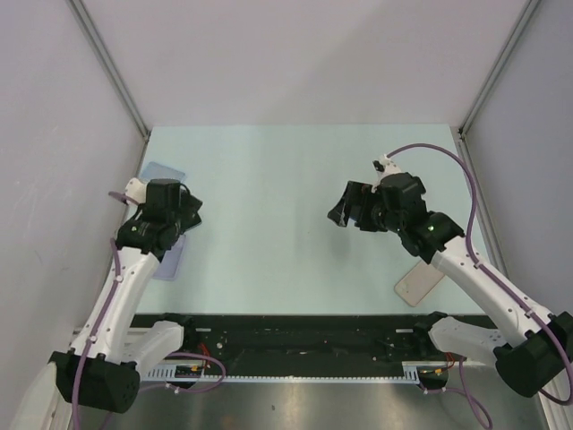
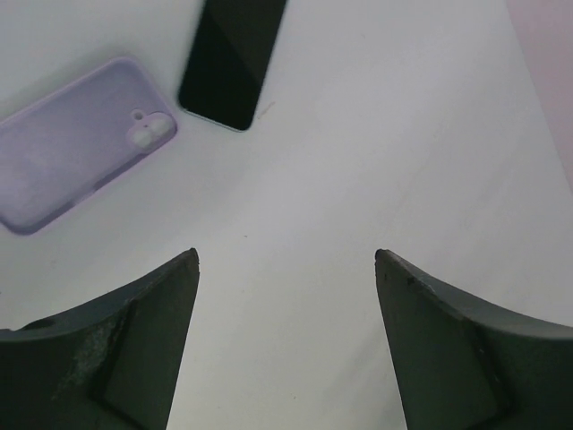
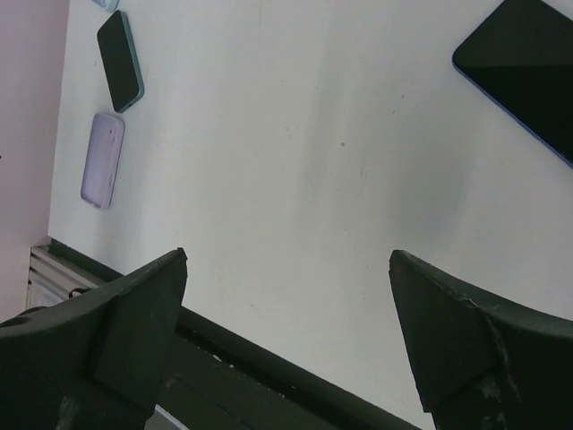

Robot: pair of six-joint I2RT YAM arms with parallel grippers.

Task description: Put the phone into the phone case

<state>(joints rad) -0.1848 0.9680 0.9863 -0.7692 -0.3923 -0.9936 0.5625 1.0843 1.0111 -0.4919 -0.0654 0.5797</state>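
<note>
Phone (image 2: 233,58) is lying just beside the purple case (image 2: 76,143) — left gripper (image 2: 286,257) and right gripper (image 3: 288,255) are hovering, jaws wide, grasping nothing.

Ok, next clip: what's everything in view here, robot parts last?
case: one, lilac, left side.
phones: two, black screens; one beside the case, another on the right, shown only by the right wrist camera.
flat sheet: one, pale blue, far left; cannot tell what it is.
flat slab: one, beige, near right, partly under the arm.
table: one, pale green.
rail: one, black, near edge.
left pincer: one, dark, open, empty.
right pincer: one, dark, open, empty.
</note>
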